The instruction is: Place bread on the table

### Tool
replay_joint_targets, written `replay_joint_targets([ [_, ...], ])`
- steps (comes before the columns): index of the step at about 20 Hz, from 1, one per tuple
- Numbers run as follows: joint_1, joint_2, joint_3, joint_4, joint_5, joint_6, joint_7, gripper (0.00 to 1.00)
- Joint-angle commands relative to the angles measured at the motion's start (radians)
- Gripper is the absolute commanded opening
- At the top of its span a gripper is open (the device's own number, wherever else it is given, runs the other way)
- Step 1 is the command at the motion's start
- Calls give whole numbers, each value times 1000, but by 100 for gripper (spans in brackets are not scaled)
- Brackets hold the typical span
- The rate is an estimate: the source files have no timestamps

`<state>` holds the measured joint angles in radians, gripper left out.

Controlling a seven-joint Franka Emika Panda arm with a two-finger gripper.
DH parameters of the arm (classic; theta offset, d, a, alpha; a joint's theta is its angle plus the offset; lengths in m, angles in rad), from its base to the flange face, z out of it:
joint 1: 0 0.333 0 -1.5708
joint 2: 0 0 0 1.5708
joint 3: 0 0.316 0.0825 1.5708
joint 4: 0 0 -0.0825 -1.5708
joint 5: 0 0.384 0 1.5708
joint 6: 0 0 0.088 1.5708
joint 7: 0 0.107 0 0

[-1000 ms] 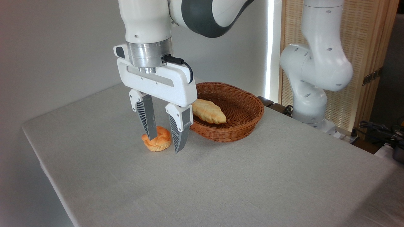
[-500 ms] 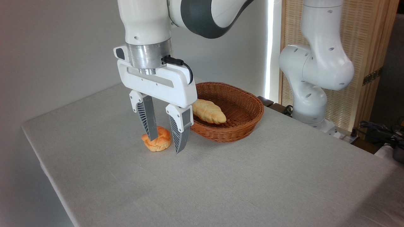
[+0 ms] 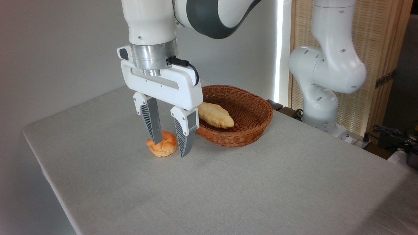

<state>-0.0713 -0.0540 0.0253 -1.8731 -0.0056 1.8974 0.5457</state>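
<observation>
At frame centre-left, the gripper (image 3: 168, 147) hangs with jaws apart, well higher than an orange bun (image 3: 163, 148) on the grey-clothed table (image 3: 228, 189). Right of it, the bread (image 3: 215, 115) lies inside the wicker basket (image 3: 251, 129).

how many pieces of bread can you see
2: a pale braided loaf in the wicker basket, and an orange bun on the table partly behind the left finger.

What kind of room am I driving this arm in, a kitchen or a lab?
Most likely a lab or demo room, not a kitchen. The table wears a plain grey cloth with only a wicker basket and bread as props, loose cables lie at the right, and a slatted wooden screen stands behind.
</observation>
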Motion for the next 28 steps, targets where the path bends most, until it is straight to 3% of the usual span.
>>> replay_joint_targets([
  [1, -2, -17, -4, 3, -16, -1, 0, 100],
  [8, -61, -70, -1, -3, -16, -3, 8, 100],
  [12, -119, -90, 2, -23, -14, -18, 10, 100],
  [19, -125, -131, 5, -27, -10, -126, 25, 100],
  [20, -128, -133, 5, -27, -10, -127, 43, 100],
  [25, -157, -179, 8, -53, -10, -239, 339, 100],
  [28, -192, -193, 8, -73, -10, -244, 427, 100],
])
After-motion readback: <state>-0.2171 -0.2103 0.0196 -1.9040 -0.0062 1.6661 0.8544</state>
